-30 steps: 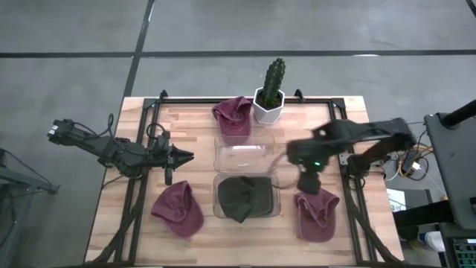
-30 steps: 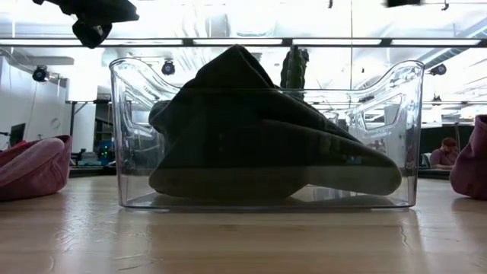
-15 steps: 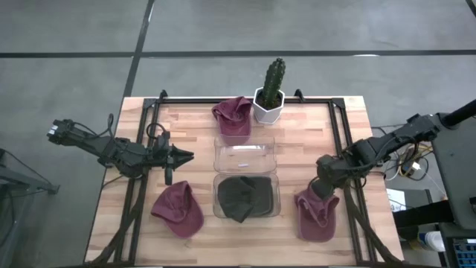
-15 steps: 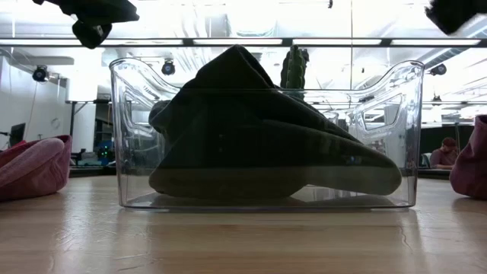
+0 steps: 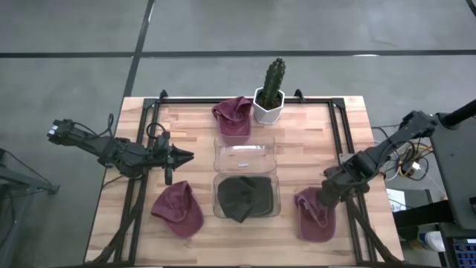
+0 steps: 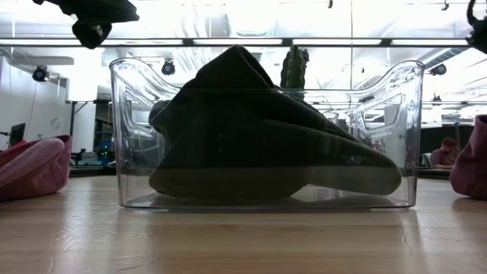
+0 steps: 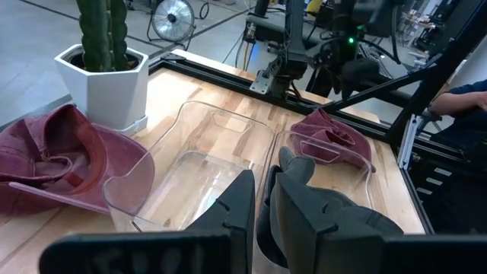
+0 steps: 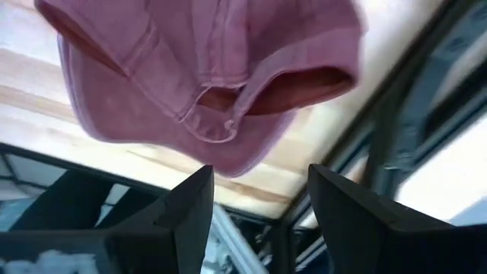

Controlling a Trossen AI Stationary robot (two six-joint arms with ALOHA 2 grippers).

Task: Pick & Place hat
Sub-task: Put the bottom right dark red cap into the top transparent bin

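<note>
Near the tabletop's right edge, the right gripper (image 5: 325, 199) (fingers spread) is hovering over a crumpled maroon cloth cap (image 5: 315, 217); the left gripper (image 5: 186, 156), pressed together, is waiting near the left edge.

It was a robotics lab: a wooden table (image 5: 186, 126) on grey concrete, ceiling strip lights (image 6: 228, 42) (monitors behind), a fan (image 7: 171, 15).

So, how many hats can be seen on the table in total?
4. Three maroon: one beside the cactus pot, one at the near left, one at the near right below the open right gripper. One dark hat lies in the near clear bin.
</note>
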